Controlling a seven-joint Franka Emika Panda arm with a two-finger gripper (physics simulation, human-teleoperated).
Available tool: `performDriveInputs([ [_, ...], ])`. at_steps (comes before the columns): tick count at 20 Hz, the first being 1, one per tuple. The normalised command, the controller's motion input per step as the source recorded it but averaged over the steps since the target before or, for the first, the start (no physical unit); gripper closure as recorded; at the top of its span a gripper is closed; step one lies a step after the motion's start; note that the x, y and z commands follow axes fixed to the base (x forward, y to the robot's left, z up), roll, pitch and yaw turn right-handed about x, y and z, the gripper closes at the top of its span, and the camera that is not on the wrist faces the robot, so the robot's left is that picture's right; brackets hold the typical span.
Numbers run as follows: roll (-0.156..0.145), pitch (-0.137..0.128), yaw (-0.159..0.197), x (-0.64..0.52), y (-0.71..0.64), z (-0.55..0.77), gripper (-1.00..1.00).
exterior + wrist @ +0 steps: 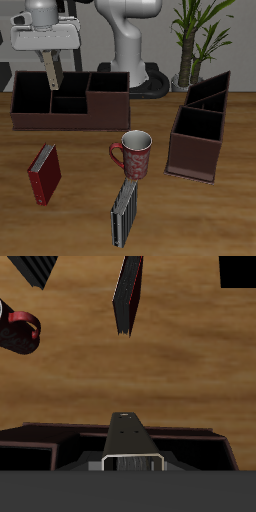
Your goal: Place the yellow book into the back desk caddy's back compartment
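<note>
Pinching the yellow book (50, 72) upright, your gripper (48, 62) hangs above the back desk caddy (70, 103). You have the book's lower edge over the caddy's wide section.

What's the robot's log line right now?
claw: shut on yellow book | book: hanging over back desk caddy | release: not yet

Even, soft light falls across my bench (80, 215), bright and without glare. Faint shadows sit close under the mug (134, 154) and books. Renders are low-resolution and slightly pixelated; my wrist view shows black caddy interiors and no edge distortion.
</note>
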Motion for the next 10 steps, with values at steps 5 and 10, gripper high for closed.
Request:
performDriveInputs([
  [5,-0.016,-0.007,-0.039,-0.18,-0.32,0.05,1.0],
  [10,0.039,0.017,-0.014,-0.12,-0.04,-0.01,1.0],
])
